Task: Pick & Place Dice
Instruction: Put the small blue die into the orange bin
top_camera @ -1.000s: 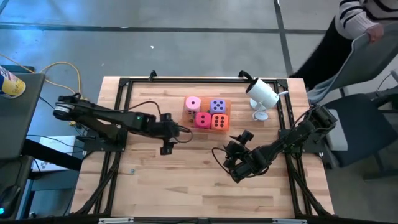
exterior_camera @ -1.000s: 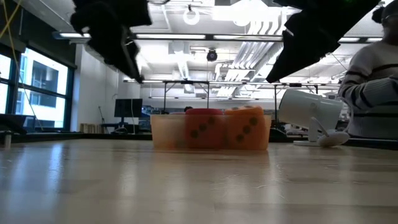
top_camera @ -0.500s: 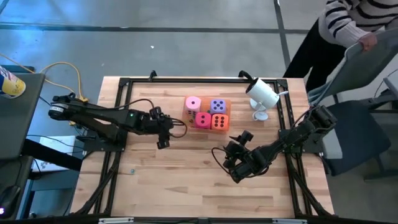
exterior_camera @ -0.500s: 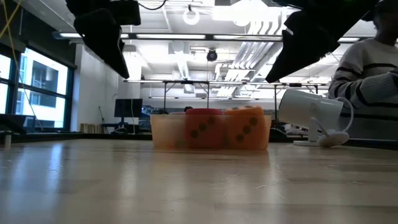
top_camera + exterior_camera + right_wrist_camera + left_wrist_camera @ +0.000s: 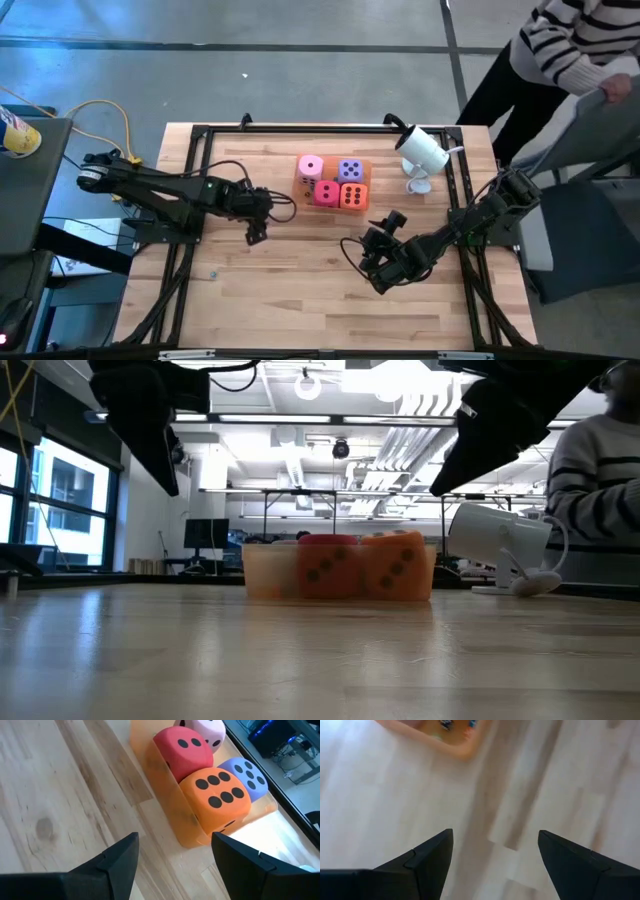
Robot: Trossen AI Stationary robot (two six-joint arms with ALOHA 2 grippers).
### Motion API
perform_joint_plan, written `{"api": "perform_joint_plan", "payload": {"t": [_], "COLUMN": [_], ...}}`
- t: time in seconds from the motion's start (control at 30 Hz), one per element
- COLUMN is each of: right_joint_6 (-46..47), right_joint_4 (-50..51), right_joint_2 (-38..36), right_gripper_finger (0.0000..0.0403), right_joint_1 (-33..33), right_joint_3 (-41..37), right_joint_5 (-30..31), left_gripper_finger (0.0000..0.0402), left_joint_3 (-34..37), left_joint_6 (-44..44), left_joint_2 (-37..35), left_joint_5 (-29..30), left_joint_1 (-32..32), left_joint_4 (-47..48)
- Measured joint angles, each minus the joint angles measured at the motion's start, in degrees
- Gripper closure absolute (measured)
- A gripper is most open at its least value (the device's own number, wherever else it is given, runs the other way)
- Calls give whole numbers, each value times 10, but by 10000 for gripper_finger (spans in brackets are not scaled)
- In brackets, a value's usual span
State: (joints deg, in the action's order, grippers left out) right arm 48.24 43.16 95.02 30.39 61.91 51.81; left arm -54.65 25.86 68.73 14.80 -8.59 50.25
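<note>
Four dice sit side by side in a translucent orange tray [image 5: 305, 183] at the table's far middle: pink [image 5: 311, 166], purple [image 5: 350, 169], red [image 5: 326, 193] and orange [image 5: 352, 195]. In the right wrist view they show as red [image 5: 182, 750], orange [image 5: 216, 795], purple [image 5: 247, 774] and pink [image 5: 210, 727]. My left gripper [image 5: 254, 230] hangs open above bare wood, left of the tray, with only a tray corner [image 5: 465, 751] in its view. My right gripper [image 5: 384, 230] stands open, near and right of the tray, pointing at the dice with nothing between its fingers [image 5: 174, 840].
A white camera on a small stand [image 5: 421, 152] sits right of the tray, close to the black frame rail [image 5: 455, 180] along the table's edges. A person in a striped top [image 5: 575, 45] stands beyond the far right corner. Bare wood [image 5: 300, 290] spreads across the near half.
My left gripper has drawn away from the tray toward the table's left edge, rolling about its own axis, and stays open. The right arm has kept still. The person at the far right has shifted.
</note>
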Motion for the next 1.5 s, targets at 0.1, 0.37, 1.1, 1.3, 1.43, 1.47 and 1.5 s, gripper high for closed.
{"api": "perform_joint_plan", "payload": {"t": [0.1,0.37,1.1,1.3,1.43,1.47,1.5], "right_joint_6": [-2,-4,-46,-50,-64,-65,-65], "right_joint_4": [0,-3,-51,-50,-49,-49,-49], "right_joint_2": [0,0,0,0,0,0,0], "right_gripper_finger": [163,163,163,163,163,163,163], "right_joint_1": [0,0,-5,-5,-5,-6,-6], "right_joint_3": [0,-1,-1,-1,-1,-1,-1], "right_joint_5": [-5,-6,6,6,6,6,6], "left_gripper_finger": [117,117,117,117,117,117,117], "left_joint_3": [0,0,63,88,88,88,88], "left_joint_6": [73,238,247,399,500,506,507], "left_joint_2": [-1,-5,-5,-5,-5,-5,-4], "left_joint_5": [-38,-88,-261,-280,-244,-237,-229], "left_joint_1": [-9,-48,-66,-126,-185,-202,-217], "left_joint_4": [25,202,194,167,108,93,80]}}
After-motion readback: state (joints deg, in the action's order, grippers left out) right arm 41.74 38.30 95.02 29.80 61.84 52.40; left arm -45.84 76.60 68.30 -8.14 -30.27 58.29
